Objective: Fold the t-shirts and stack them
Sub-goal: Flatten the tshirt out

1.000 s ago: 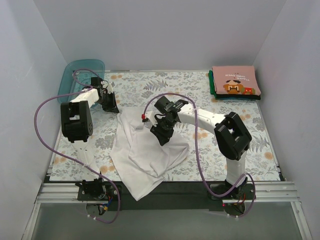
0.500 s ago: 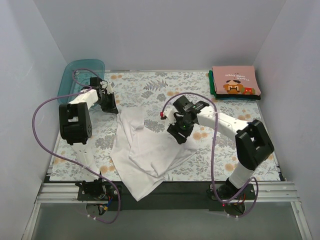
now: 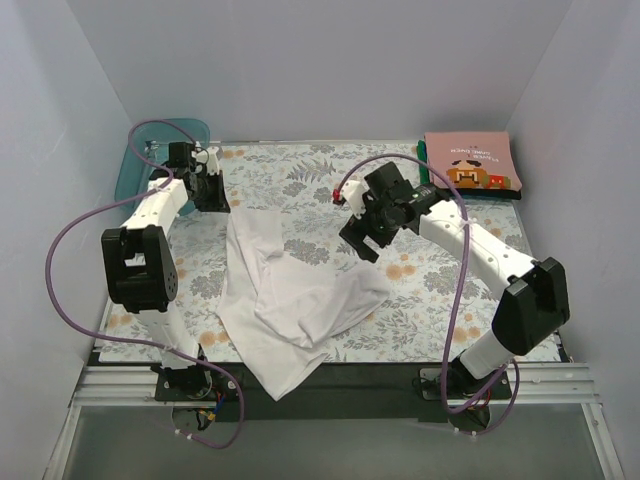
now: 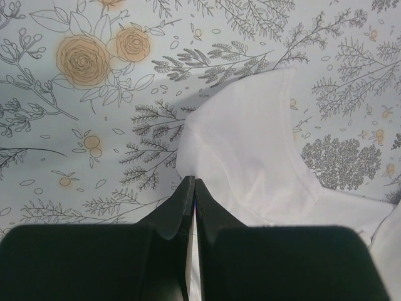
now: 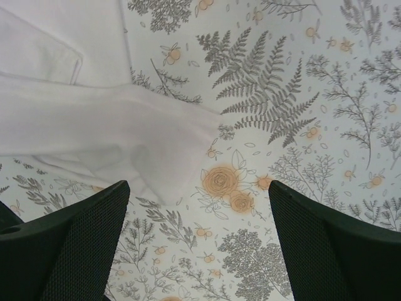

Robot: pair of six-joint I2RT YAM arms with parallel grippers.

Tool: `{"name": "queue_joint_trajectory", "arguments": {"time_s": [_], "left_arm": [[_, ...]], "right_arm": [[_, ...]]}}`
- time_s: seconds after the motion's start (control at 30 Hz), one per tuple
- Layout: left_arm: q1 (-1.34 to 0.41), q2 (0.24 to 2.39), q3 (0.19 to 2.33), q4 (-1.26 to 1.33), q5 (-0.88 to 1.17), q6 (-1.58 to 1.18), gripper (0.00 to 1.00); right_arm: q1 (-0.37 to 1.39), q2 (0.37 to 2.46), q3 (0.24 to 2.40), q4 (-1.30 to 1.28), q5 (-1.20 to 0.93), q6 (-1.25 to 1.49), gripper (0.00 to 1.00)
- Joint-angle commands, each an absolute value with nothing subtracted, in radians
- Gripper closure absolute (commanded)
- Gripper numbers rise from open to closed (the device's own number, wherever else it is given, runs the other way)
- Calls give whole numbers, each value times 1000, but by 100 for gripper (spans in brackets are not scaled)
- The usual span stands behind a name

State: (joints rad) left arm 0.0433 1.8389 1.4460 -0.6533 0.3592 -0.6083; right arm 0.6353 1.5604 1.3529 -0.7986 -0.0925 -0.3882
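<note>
1. White t-shirt (image 3: 290, 295): crumpled and unfolded, lower centre-left of the overhead frame on the floral surface (image 3: 320, 170). Its lowest tip overlaps the dark rail at the bottom.
2. Left gripper (image 4: 191, 183): jaws pressed together at the shirt's upper-left edge. A white sliver shows between them, so they are pinching the cloth.
3. Right gripper (image 5: 199, 188): jaws spread wide, holding nothing, above the surface just beside the shirt's right edge.
4. Upper right: a folded stack, with the salmon-pink t-shirt (image 3: 470, 160) (pixel face) on top and dark green t-shirts (image 3: 422, 160) beneath.
5. Teal tray (image 3: 125, 180): upper left, behind the left arm.
</note>
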Motion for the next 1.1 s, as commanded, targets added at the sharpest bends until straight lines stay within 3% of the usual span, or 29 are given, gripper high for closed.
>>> {"name": "queue_joint_trajectory", "arguments": {"time_s": [0.0, 0.07, 0.17, 0.3, 0.4, 0.63, 1.07], "left_arm": [[37, 1764, 1419, -657, 371, -578, 100], [37, 1747, 1405, -637, 356, -597, 100], [37, 1724, 1388, -609, 321, -614, 100], [37, 1740, 1394, -617, 339, -629, 100], [37, 1753, 1393, -617, 342, -630, 100], [37, 1787, 1394, -614, 382, -653, 100], [35, 1793, 1390, -609, 379, -647, 100]], "right_arm": [[594, 1543, 1428, -816, -125, -382, 2], [597, 1543, 1448, -824, -211, -368, 2], [626, 1586, 1477, -824, -310, -345, 12], [715, 1687, 1540, -812, -418, -310, 39], [782, 1770, 1554, -793, -433, -310, 47], [847, 1928, 1542, -723, -416, -298, 50], [850, 2032, 1552, -710, -405, -275, 49]]}}
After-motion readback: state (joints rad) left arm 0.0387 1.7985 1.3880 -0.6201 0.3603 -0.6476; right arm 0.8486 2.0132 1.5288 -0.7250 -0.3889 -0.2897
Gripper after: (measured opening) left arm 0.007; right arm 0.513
